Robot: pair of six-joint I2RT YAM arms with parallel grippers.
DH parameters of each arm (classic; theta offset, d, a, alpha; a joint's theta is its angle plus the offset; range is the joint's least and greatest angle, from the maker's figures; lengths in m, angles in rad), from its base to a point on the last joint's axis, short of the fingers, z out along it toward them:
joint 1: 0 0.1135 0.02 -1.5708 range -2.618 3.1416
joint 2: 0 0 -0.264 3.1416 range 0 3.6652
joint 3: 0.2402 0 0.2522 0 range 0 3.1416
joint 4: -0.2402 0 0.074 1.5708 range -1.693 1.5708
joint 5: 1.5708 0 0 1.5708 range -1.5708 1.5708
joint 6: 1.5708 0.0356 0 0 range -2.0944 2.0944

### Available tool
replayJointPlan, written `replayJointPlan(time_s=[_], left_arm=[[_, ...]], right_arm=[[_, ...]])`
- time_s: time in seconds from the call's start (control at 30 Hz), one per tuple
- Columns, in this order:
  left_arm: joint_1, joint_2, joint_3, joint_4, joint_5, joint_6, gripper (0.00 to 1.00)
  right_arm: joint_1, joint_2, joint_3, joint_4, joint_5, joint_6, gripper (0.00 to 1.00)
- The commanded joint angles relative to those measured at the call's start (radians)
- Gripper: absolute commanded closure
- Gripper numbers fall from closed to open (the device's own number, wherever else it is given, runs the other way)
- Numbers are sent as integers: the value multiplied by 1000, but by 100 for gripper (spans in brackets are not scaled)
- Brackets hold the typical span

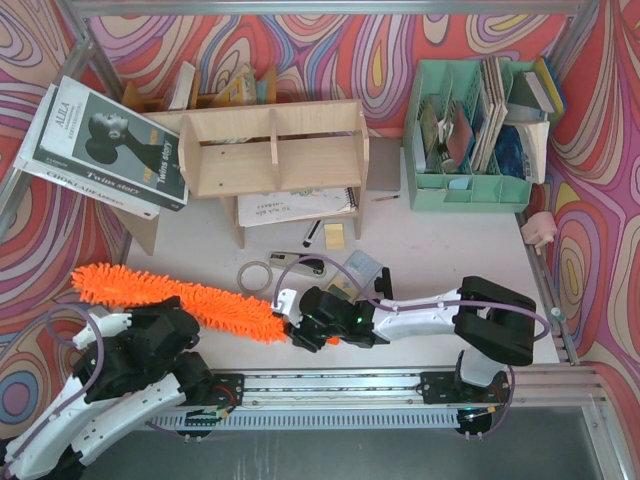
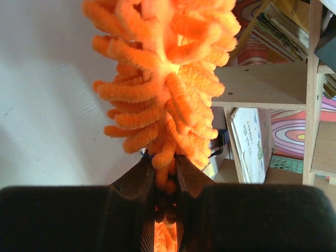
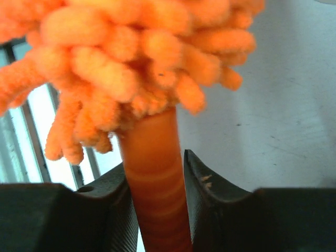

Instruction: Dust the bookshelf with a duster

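Note:
The orange fluffy duster (image 1: 200, 300) is held slantwise above the white table, in front of the light plywood bookshelf (image 1: 275, 150). My left gripper (image 1: 178, 315) is on the duster's fluffy middle. In the left wrist view that gripper (image 2: 167, 160) is shut on a few chenille strands, the duster (image 2: 168, 79) runs away from the camera, and the bookshelf (image 2: 262, 84) stands to the right. My right gripper (image 1: 295, 324) is at the duster's near right end. The right wrist view shows it (image 3: 157, 168) shut around the smooth orange handle (image 3: 157, 210), just below the fluffy head (image 3: 131, 52).
A mint-green organiser (image 1: 470, 130) full of books stands at the back right. Stacked magazines (image 1: 100, 150) lean at the back left. A tape roll (image 1: 257, 275), a small clear box (image 1: 358, 268), sticky notes (image 1: 334, 235) and a pen (image 1: 312, 232) lie between shelf and duster.

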Motion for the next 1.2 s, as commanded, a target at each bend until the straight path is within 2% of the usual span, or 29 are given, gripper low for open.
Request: replayJointPlan(time_s=[0.0, 0.3, 0.53, 0.6, 0.67, 0.77, 0.9, 1.17], left_arm=[[1, -20, 12, 12, -15, -32, 100], [3, -34, 20, -35, -31, -47, 99], [2, -13, 33, -68, -11, -47, 48], [3, 2, 44, -30, -11, 5, 36], [2, 20, 55, 28, -7, 98, 26], [2, 60, 67, 82, 14, 157, 15], [2, 96, 50, 203, 43, 251, 8], [3, 42, -25, 408, 77, 373, 6]], right_arm=[[3, -43, 22, 0, 8, 1, 69], [3, -80, 33, -34, 21, -8, 90], [4, -116, 92, -89, -5, -26, 100], [5, -121, 110, -97, -3, -32, 100], [4, -119, 127, -105, 13, -35, 100], [5, -106, 158, -123, 9, -46, 100], [5, -94, 179, -122, -18, -50, 100], [22, -46, 218, -126, -37, -57, 100]])
